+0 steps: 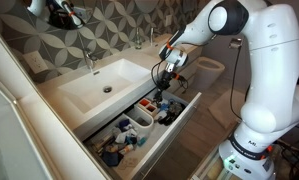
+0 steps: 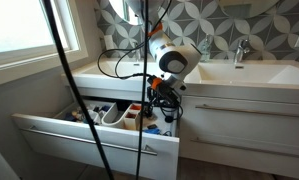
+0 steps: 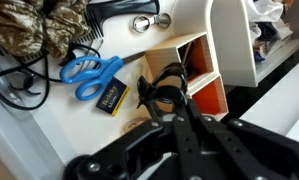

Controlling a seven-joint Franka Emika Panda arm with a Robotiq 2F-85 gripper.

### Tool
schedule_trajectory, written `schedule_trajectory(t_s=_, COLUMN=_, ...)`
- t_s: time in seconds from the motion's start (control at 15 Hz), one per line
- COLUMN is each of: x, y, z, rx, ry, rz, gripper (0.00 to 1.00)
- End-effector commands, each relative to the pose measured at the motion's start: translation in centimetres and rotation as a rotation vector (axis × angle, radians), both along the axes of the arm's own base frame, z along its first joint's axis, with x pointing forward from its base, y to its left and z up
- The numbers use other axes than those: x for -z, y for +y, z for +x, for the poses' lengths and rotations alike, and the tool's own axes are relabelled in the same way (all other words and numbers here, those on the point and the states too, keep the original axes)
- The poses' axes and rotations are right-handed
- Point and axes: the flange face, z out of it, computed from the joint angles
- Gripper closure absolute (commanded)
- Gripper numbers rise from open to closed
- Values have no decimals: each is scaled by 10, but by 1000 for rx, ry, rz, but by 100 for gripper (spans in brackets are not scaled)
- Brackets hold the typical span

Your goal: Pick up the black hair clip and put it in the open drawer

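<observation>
My gripper (image 3: 172,108) is shut on the black hair clip (image 3: 161,92), a small pronged clip held at the fingertips. It hangs above the open drawer (image 3: 59,110), over a spot between blue scissors (image 3: 89,72) and a white divider bin (image 3: 204,40). In both exterior views the gripper (image 1: 167,78) (image 2: 161,100) reaches down over the pulled-out white drawer (image 1: 174,130) (image 2: 99,140) below the sink counter. The clip is too small to make out in the exterior views.
The drawer holds a black comb (image 3: 119,8), a patterned cloth (image 3: 29,30), a black cable (image 3: 19,85) and a dark blue card (image 3: 112,97). A white sink (image 1: 104,80) with chrome faucet (image 1: 89,62) sits above. A toilet (image 1: 209,70) stands behind. Black cables (image 2: 64,90) cross the foreground.
</observation>
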Motion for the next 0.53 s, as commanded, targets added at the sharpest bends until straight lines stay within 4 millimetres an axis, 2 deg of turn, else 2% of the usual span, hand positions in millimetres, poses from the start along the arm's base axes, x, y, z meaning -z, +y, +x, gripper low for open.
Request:
schedule_trajectory(t_s=0.0, x=18, y=3, z=21, rx=31, ry=-7, rz=7, gripper=99)
schedule_trajectory(t_s=0.47, x=44, y=4, z=26, rx=47, ry=38, rz=-9, gripper=99)
